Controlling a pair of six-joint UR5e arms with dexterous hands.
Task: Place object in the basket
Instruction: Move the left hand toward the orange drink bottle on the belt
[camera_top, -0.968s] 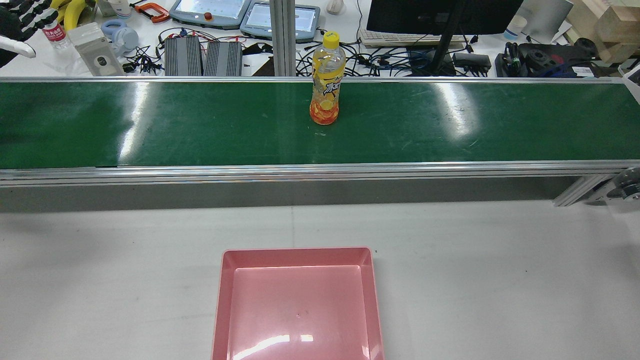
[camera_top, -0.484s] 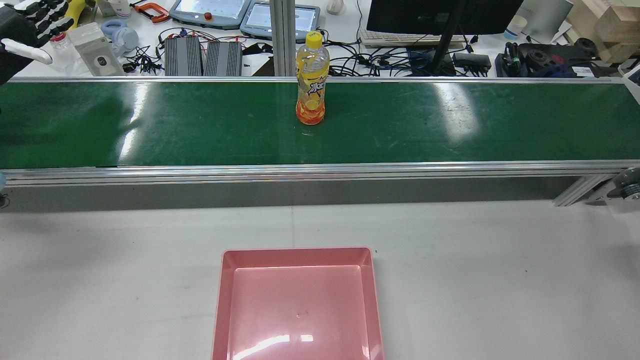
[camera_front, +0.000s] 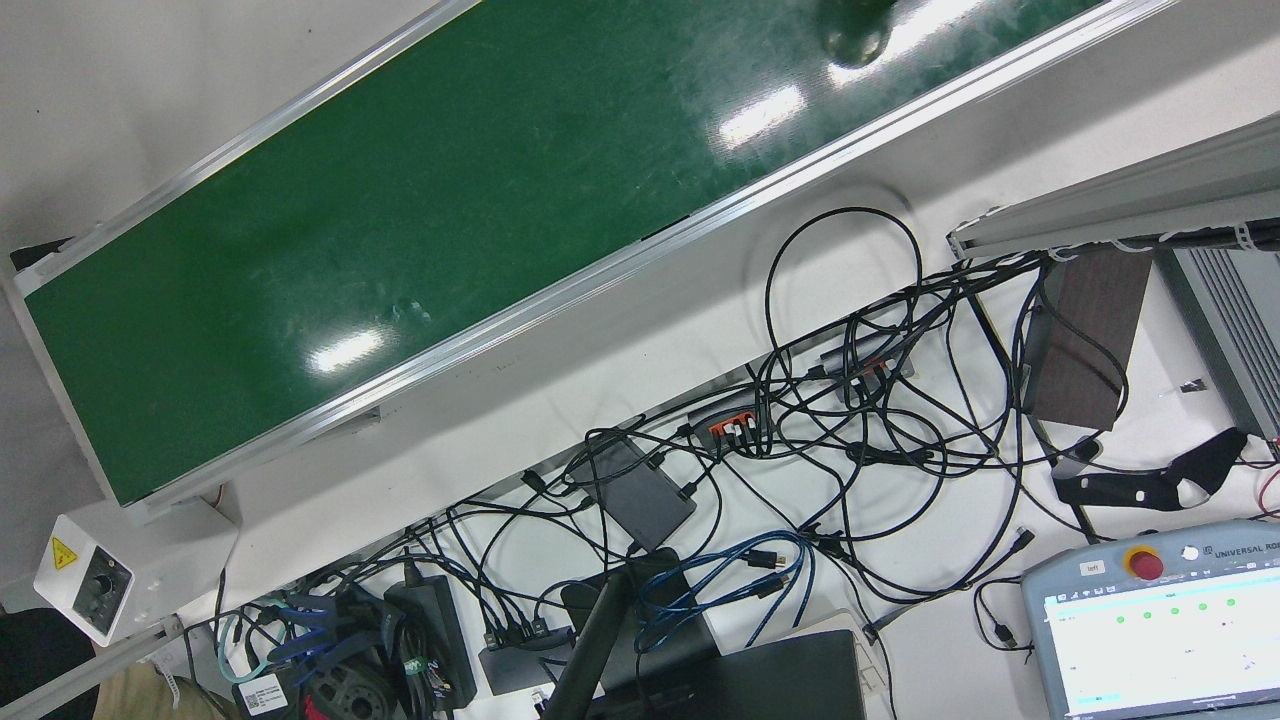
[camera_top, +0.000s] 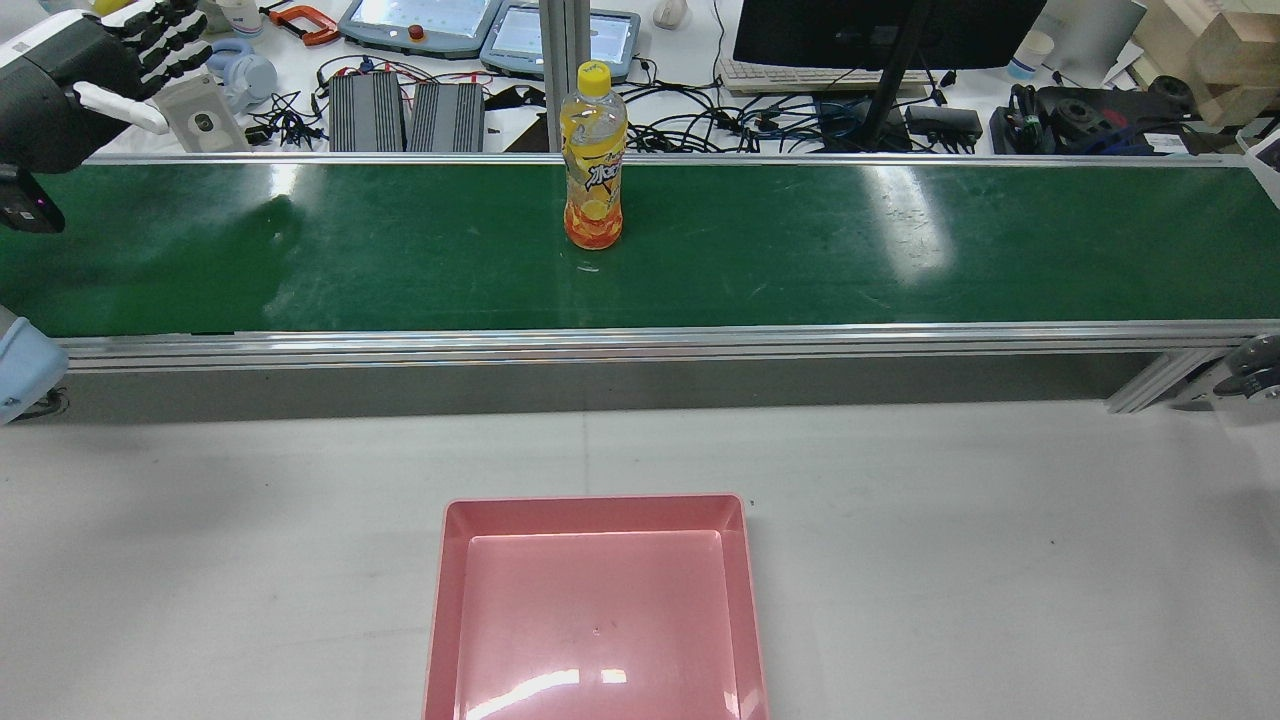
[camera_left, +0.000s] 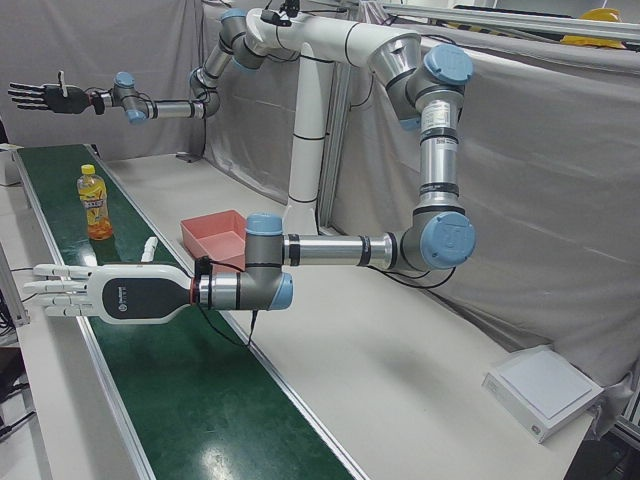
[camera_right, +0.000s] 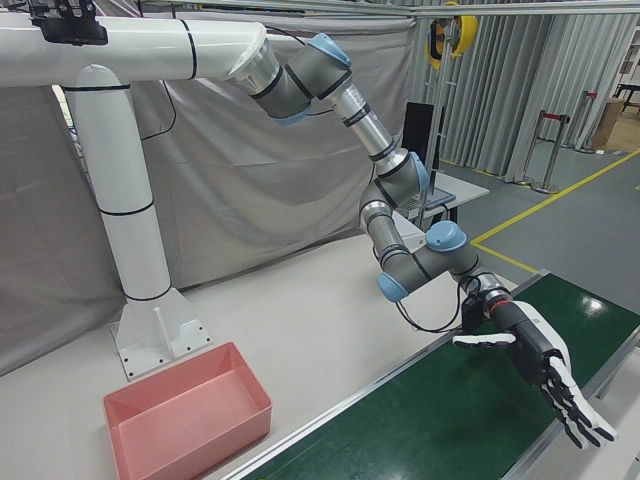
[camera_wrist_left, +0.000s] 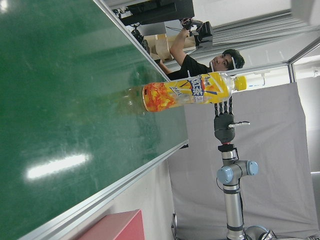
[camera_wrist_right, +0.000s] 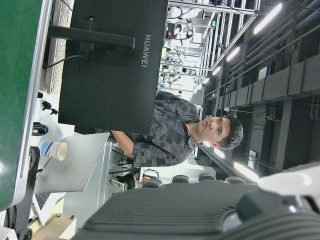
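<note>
A yellow-capped orange drink bottle (camera_top: 593, 160) stands upright mid-belt on the green conveyor (camera_top: 900, 260). It also shows in the left-front view as the bottle (camera_left: 93, 200) and in the left hand view as the bottle (camera_wrist_left: 190, 91). My left hand (camera_top: 100, 70) hovers open at the belt's left end, well left of the bottle; up close this left hand (camera_left: 110, 293) has its fingers spread and holds nothing. My right hand (camera_left: 45, 96) hangs open above the far end, and the same right hand (camera_right: 540, 365) shows over the belt. The pink basket (camera_top: 595, 508) lies empty on the white table.
Beyond the belt's far rail is a cluttered desk with a monitor (camera_top: 880, 30), teach pendants (camera_top: 420, 25) and tangled cables (camera_front: 850, 420). A person (camera_wrist_right: 175, 135) sits behind the monitor. A belt control box (camera_front: 85, 585) sits at the belt's end.
The bottle has travelled left along the belt. My left hand has come further into the rear view from the left edge, toward the right.
</note>
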